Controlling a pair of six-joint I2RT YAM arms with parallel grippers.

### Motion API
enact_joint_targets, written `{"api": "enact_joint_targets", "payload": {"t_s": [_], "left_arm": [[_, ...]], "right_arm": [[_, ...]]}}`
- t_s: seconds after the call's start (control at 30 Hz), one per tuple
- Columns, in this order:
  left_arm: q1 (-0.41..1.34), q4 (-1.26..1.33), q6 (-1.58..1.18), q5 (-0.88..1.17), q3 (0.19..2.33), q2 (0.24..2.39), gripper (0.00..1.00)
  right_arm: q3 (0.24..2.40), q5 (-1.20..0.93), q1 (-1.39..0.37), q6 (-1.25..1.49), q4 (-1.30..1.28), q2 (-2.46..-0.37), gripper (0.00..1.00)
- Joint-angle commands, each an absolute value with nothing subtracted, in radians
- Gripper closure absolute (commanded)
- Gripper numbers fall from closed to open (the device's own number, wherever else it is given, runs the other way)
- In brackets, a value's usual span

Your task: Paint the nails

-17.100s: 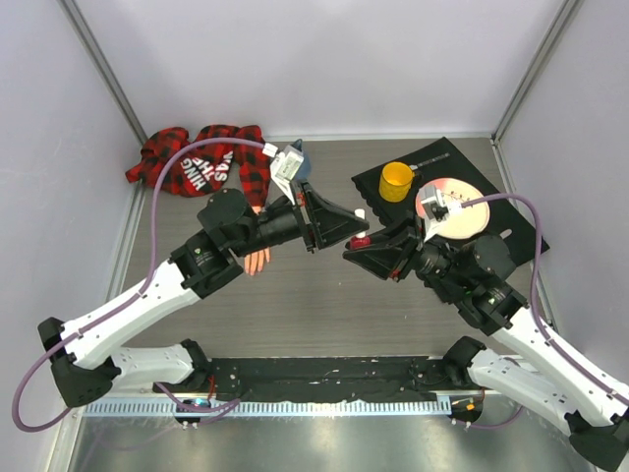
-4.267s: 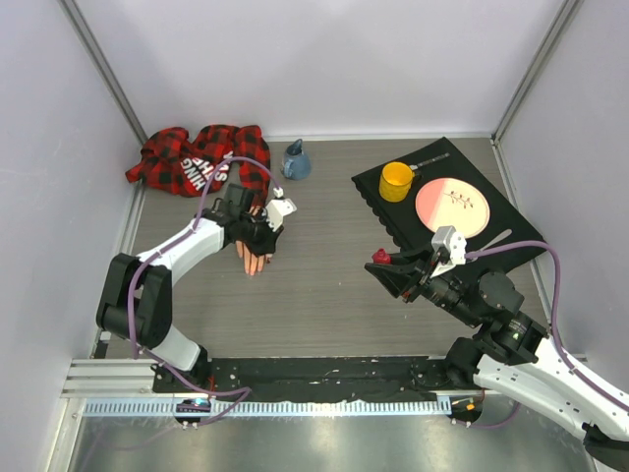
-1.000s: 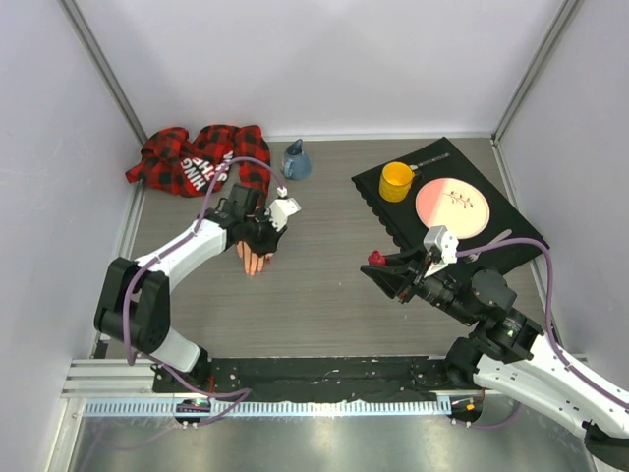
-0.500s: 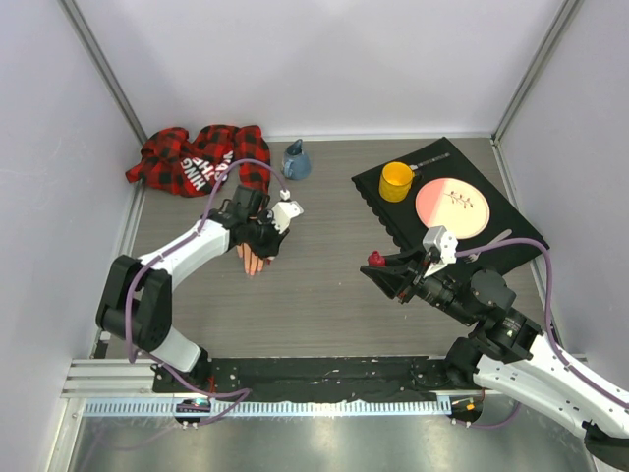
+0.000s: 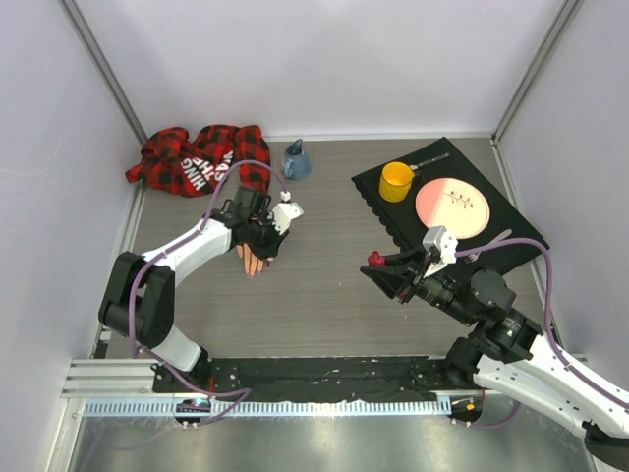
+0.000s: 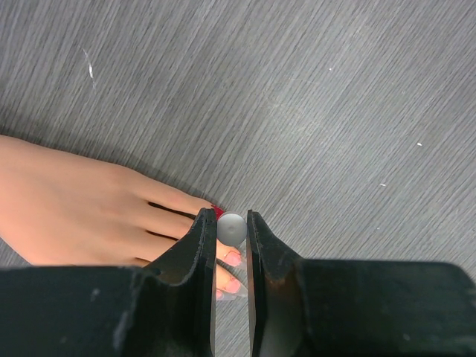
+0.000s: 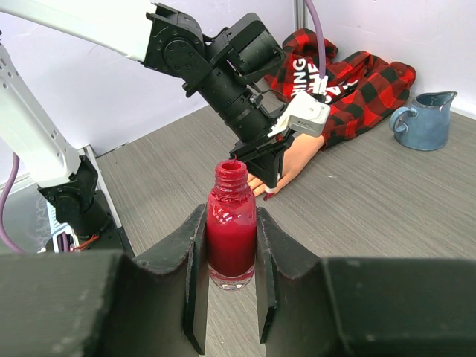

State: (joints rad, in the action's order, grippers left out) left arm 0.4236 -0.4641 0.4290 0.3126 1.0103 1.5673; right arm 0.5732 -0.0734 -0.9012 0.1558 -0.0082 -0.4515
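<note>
The peach mannequin hand (image 5: 253, 261) lies flat on the table, its plaid sleeve (image 5: 197, 162) trailing to the back left. My left gripper (image 5: 268, 240) hovers over the fingertips, shut on the polish cap (image 6: 231, 230), seen end-on as a grey round knob between the pads. In the left wrist view one nail (image 6: 217, 212) beside the left pad shows red; two nails (image 6: 233, 258) below it look pink. My right gripper (image 7: 231, 223) is shut on the open red polish bottle (image 7: 231, 238), held upright above the table, right of centre (image 5: 374, 260).
A blue jug (image 5: 296, 159) stands behind the hand. At the back right a black mat (image 5: 432, 162) carries a yellow cup (image 5: 396, 181) and a pink plate (image 5: 452, 205). Walls close the table on three sides.
Over the last second the left gripper has shifted slightly above the fingertips, cap still in it. The right arm has held the bottle still.
</note>
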Motion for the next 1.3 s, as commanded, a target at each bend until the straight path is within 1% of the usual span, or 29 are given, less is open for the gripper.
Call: {"api": "enact_joint_targets", "payload": {"t_s": [0.0,1.27], "left_arm": [[0.426,-0.446,0.446,0.307,1.034,1.571,1.00],[0.428,-0.433,0.445,0.295,1.051,1.549,1.00]], "right_arm": [[0.577,-0.083,-0.902,0.152,0.051,-0.446,0.99],[0.571,-0.087,-0.902,0.153,0.060,-0.457,0.99]]}}
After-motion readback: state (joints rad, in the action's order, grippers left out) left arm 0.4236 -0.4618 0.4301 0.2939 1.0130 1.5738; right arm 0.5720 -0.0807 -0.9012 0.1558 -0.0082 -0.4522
